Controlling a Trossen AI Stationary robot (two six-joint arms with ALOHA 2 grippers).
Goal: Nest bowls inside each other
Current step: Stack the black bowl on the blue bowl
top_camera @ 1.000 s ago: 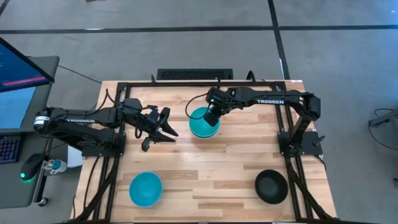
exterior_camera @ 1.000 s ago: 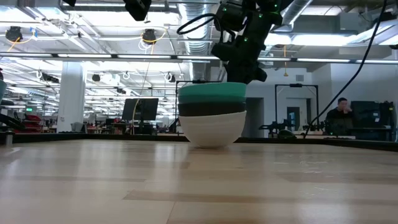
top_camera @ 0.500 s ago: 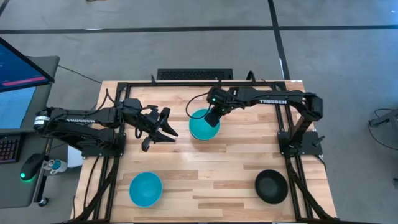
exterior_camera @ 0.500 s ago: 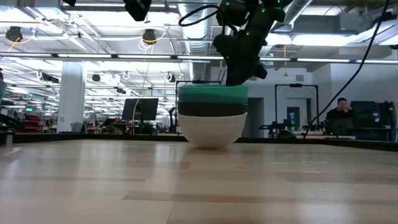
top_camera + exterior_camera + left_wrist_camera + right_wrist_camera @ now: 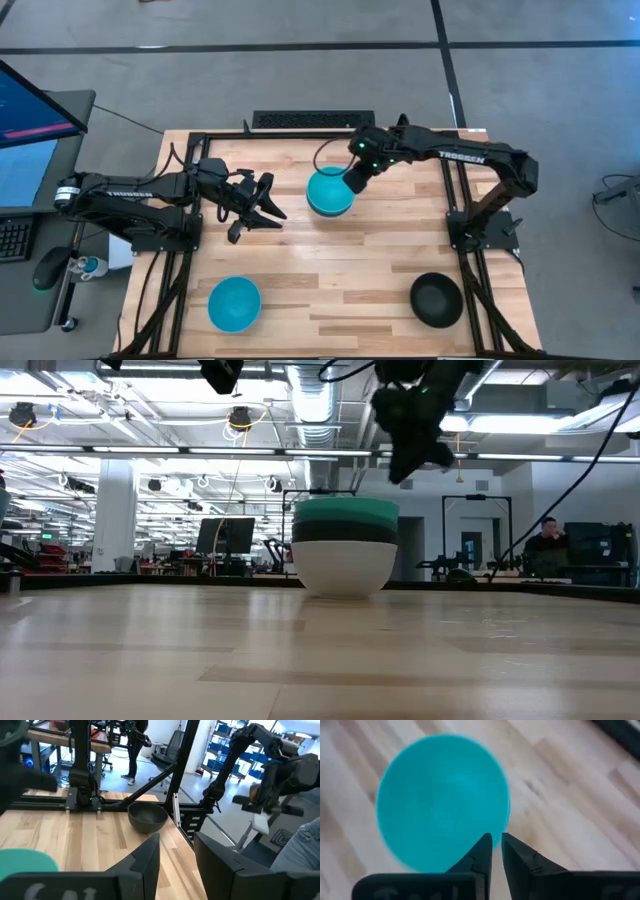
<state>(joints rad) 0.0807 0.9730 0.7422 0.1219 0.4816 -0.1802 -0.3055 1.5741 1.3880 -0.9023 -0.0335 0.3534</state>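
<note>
Tabletop (image 5: 360, 260): pale wood, carrying all items. Bowl stack (image 5: 344, 545): white beneath, black, turquoise-blue on top, standing near the far middle. My right hand (image 5: 356, 178): above the stack's right rim, fingers nearly closed, holding nothing. My left hand (image 5: 262, 207): left of the stack, spread open, empty. Loose turquoise bowl (image 5: 234, 304): near left. Loose black bowl (image 5: 436, 299): near right.

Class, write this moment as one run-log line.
stack: nested, centre | right end effector: empty, above stack's rim | left end effector: open, waiting | loose: turquoise bowl, black bowl
</note>
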